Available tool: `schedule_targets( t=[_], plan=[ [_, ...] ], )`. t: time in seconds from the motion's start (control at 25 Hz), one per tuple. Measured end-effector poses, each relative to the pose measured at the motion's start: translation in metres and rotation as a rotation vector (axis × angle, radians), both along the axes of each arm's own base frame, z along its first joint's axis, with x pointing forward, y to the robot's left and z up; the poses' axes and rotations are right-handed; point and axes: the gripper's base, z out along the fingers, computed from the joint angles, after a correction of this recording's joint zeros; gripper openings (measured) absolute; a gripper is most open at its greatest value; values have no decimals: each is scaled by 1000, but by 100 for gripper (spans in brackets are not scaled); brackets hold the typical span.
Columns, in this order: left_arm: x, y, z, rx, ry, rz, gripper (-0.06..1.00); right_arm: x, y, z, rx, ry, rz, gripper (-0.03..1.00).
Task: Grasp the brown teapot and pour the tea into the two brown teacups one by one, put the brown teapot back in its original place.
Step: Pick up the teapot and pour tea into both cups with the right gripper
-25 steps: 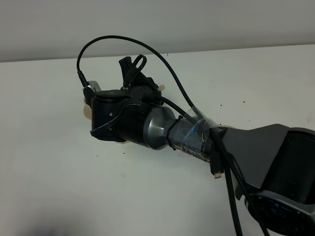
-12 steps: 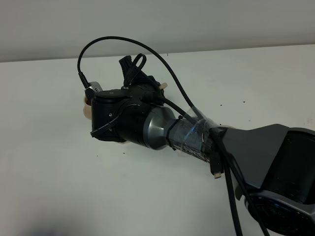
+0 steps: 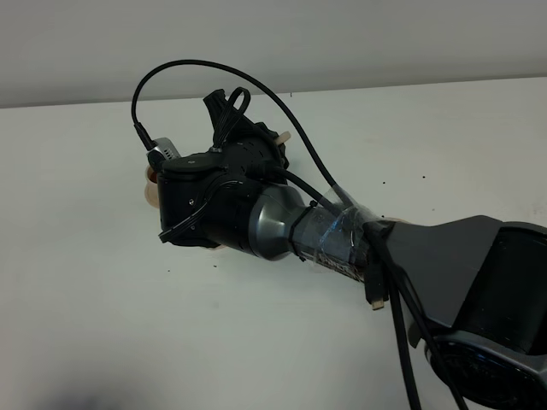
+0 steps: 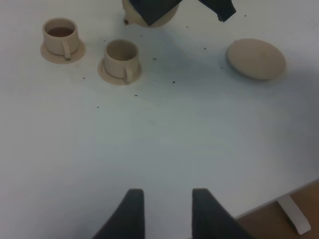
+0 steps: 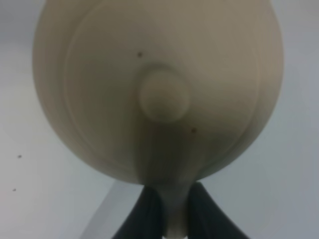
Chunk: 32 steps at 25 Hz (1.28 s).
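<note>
The right arm (image 3: 282, 224) hides most of the brown teapot (image 5: 158, 89).

White table (image 3: 102, 325): broad, flat, matte top filling most of the exterior high view, its surface flecked with small dark specks. Far edge of the top meets a plain pale grey wall (image 3: 359, 38), bare and evenly lit. In the left wrist view the near edge of the top runs diagonally across one corner; past it, a strip of brown floor (image 4: 269, 226) and a white support foot (image 4: 294, 214) of the table. Lighting soft and diffuse, with faint blurred shadows on the top
</note>
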Motion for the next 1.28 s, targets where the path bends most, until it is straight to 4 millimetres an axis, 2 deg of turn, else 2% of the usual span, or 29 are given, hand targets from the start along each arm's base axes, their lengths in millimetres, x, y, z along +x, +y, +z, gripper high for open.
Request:
schedule_targets(
  t=[1.28],
  plan=[
    [0, 0, 0, -1, 0, 0, 25, 0, 0, 5, -69, -51, 21, 11]
  ],
)
